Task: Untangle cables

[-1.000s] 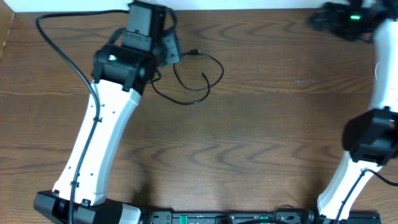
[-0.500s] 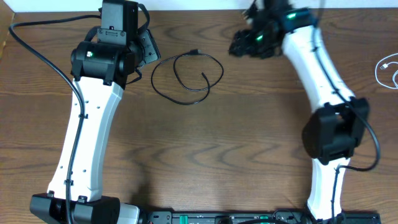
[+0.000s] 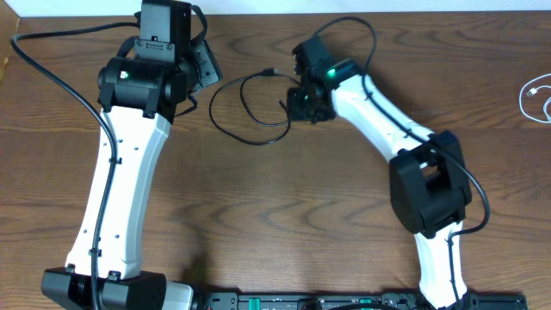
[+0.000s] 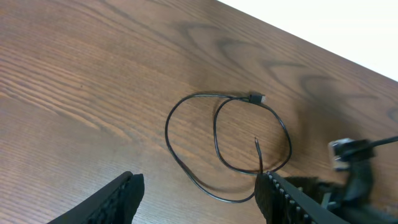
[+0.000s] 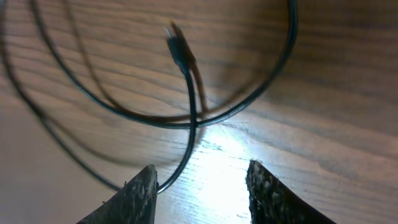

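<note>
Black cable (image 4: 166, 132) lies in a loose overlapping loop on the table (image 3: 301, 215), far side, left of centre. White cable (image 3: 532, 93) is well apart at the far right edge. Right gripper (image 5: 200, 169) is low over the loop's right side: fingers apart, a strand running between them, not pinched. Left gripper (image 4: 198, 178) is released, nothing between its fingers, just left of the loop.

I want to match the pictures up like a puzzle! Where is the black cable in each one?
Overhead: the black cable loops at the upper middle, between the two arms.
Left wrist: its double loop lies in the middle of the picture.
Right wrist: it fills the top half, and one strand runs down toward the right claw.
Shared landmark: the cable's loose tip, lying inside the loop.
</note>
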